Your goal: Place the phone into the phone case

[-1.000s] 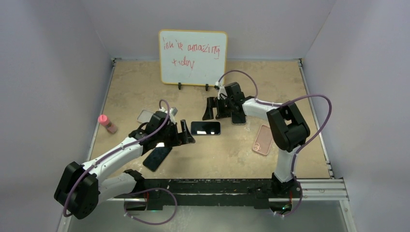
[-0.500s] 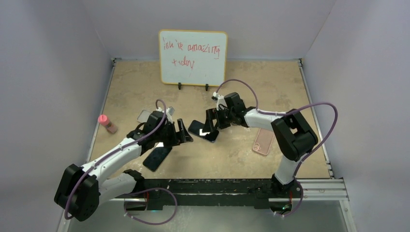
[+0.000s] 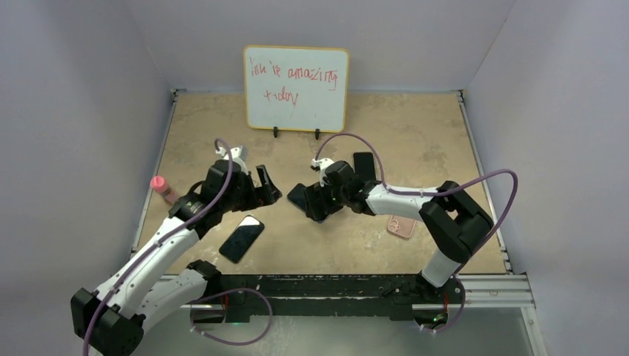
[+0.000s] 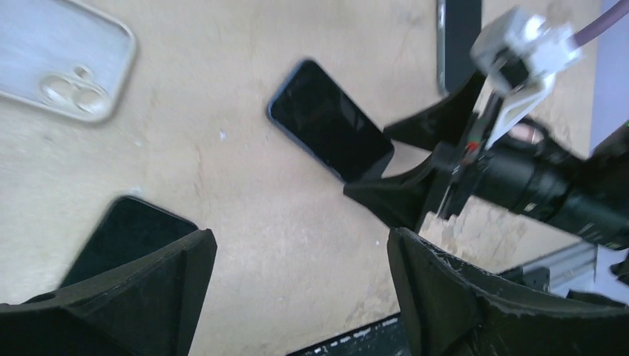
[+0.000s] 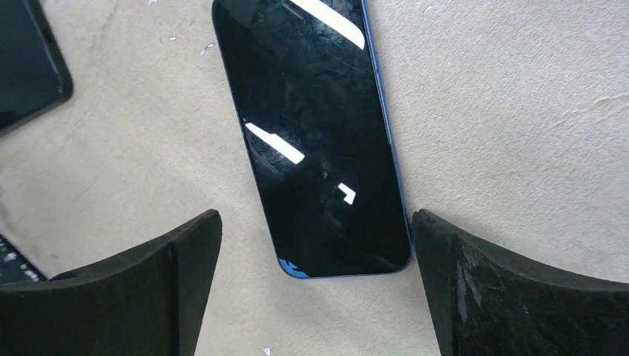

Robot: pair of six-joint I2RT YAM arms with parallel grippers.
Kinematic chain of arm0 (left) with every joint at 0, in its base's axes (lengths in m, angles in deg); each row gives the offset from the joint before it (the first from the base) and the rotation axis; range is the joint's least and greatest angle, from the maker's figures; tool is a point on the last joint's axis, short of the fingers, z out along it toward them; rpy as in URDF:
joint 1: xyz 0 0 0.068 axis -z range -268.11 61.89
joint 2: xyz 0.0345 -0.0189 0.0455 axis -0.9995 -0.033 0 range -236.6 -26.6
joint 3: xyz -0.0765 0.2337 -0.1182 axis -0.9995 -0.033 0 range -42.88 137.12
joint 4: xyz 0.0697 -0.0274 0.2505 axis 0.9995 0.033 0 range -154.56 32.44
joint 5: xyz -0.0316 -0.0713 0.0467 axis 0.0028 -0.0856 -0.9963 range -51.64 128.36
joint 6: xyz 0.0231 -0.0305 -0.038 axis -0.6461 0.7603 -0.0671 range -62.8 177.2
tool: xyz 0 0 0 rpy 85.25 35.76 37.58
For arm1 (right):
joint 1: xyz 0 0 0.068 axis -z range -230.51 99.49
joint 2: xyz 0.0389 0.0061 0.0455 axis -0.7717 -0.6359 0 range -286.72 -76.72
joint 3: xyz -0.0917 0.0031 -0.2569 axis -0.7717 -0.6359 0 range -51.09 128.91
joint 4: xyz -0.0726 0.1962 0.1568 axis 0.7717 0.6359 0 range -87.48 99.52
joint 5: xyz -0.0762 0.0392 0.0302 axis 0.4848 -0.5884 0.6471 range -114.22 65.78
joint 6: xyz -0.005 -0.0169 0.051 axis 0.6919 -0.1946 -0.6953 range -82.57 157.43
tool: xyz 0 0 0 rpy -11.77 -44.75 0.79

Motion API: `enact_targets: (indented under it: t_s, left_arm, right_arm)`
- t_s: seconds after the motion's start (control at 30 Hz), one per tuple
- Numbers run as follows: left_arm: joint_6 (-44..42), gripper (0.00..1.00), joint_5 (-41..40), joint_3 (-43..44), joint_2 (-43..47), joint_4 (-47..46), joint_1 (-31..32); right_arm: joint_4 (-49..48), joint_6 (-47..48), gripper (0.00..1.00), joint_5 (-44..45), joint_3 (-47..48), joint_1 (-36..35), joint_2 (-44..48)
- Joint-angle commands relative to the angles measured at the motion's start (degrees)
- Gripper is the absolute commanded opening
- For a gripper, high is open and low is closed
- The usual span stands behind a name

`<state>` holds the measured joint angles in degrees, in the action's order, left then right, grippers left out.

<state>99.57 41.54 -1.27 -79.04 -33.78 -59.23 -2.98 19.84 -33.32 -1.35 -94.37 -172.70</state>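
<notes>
Blue-edged phone, now askew before the whiteboard, is being straddled for pickup by the newly arrived right gripper, jaws wide, empty; left gripper, likewise wide, empty, is being withdrawn.

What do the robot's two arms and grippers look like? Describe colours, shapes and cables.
The left arm and right arm have white links between black joints, each trailed by a purple cable. The left gripper and right gripper are matte black with two wedge-shaped fingers; a white connector block sits at the wrist.
</notes>
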Motion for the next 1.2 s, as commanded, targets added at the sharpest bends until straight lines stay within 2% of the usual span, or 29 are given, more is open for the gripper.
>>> enact_targets:
  t_s: [0.0, 0.13, 0.43, 0.67, 0.97, 1.17]
  left_arm:
    - [-4.18, 0.90, -11.83, 6.08, 5.61, 7.55, -0.45]
    - [-5.38, 0.92, -16.06, 7.74, 9.28, 10.22, -0.41]
    - [-5.66, 0.93, -19.59, 8.60, 12.35, 13.16, -0.41]
    - [-4.70, 0.91, -20.43, 8.30, 11.89, 13.82, -0.41]
    - [-4.50, 0.87, -17.95, 6.40, 6.78, 12.48, -0.45]
    - [-6.06, 0.84, -18.32, 7.95, -1.37, 10.53, -0.54]
  right_arm:
    - [2.26, 2.87, 0.99, 10.74, 1.42, -2.53, -0.62]
    - [3.49, 3.94, 0.99, 12.08, 4.60, -3.91, -3.63]
    - [5.97, 5.91, 0.99, 18.51, 10.37, -7.81, -9.45]
    - [8.39, 7.46, 0.93, 23.15, 11.33, -9.20, -11.39]
    - [6.91, 3.42, 0.67, 25.22, 5.57, -9.19, -7.47]
    - [7.65, -0.76, 0.60, 24.35, 0.09, -9.22, -2.26]
